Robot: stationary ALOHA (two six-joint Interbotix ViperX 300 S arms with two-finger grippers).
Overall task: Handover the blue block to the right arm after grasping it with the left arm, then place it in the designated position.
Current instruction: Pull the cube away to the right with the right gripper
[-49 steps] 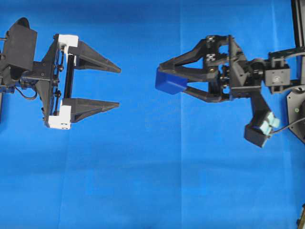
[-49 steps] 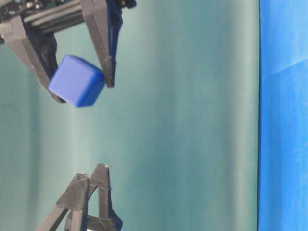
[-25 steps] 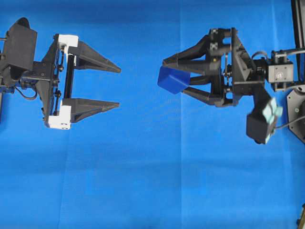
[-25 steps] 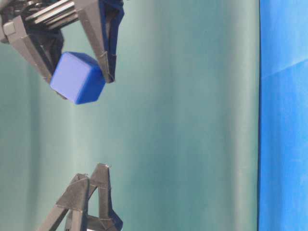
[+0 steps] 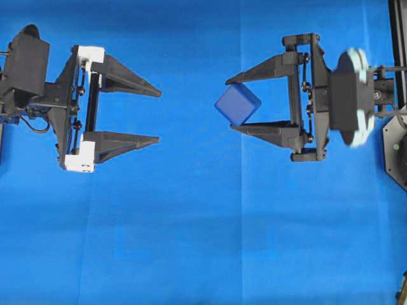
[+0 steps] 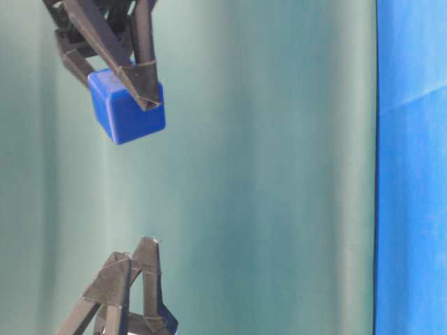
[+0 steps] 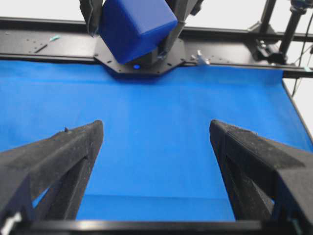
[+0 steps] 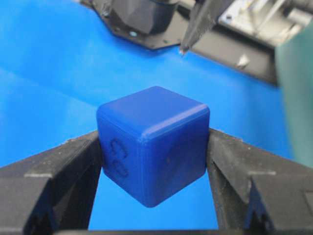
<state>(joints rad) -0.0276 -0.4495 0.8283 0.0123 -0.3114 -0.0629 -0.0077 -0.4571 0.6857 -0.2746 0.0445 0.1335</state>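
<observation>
The blue block [image 5: 237, 104] hangs in the air, pinched between the fingertips of my right gripper [image 5: 233, 104]. In the right wrist view the block [image 8: 152, 144] fills the gap between both black fingers, one corner pointing down. From table level the block [image 6: 126, 110] shows high up under the right fingertips [image 6: 142, 80]. My left gripper [image 5: 156, 115] stands wide open well to the left of the block, with nothing between its fingers. The left wrist view shows the block [image 7: 135, 27] far ahead, above its open fingers [image 7: 78, 147].
Blue cloth [image 5: 203, 241] covers the table. Black arm bases and frame rails [image 7: 44, 39] run along the far edge. A teal backdrop [image 6: 265, 174] stands behind the grippers in the table-level view.
My right wrist has rolled, turning the block with it, and drawn slightly to the right. The left gripper has stayed still and open.
</observation>
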